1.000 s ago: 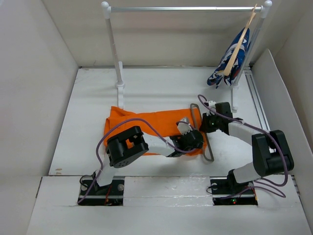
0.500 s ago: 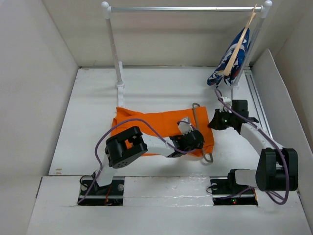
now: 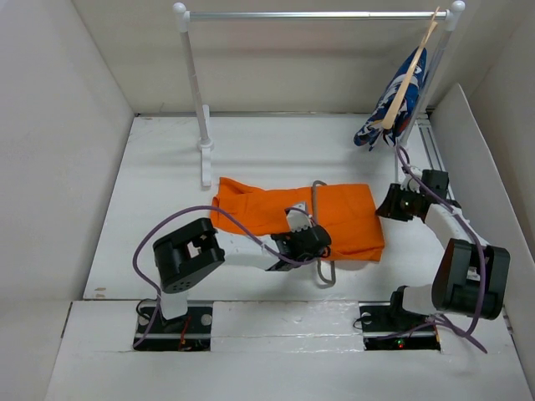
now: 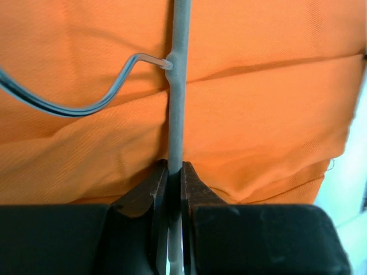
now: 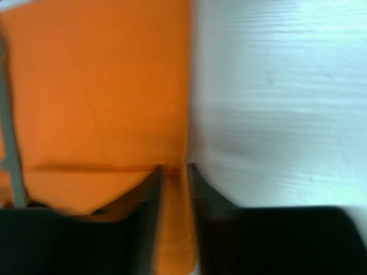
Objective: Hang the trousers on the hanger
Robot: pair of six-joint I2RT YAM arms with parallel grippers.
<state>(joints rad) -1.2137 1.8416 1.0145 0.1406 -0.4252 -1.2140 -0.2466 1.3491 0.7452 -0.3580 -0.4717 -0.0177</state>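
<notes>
Your right claw (image 3: pixel 389 206) (clamped on the trousers (image 3: pixel 347 219)) has dragged the cloth toward the right edge. Left claw (image 3: pixel 303 241) pinches the hanger (image 3: pixel 317 194), whose bar now sits mid-cloth, so threading is progressing.

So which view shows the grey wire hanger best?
Left wrist: the thin grey wire hanger, bar and hook, is sharp, pinched by the left end effector. Top external shows only parts; right wrist, a blurred sliver.

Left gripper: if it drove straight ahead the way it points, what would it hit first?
The left gripper is clamped on the hanger's straight wire. Sliding ahead along it, it would probably first meet the hook joint, over the trousers.
</notes>
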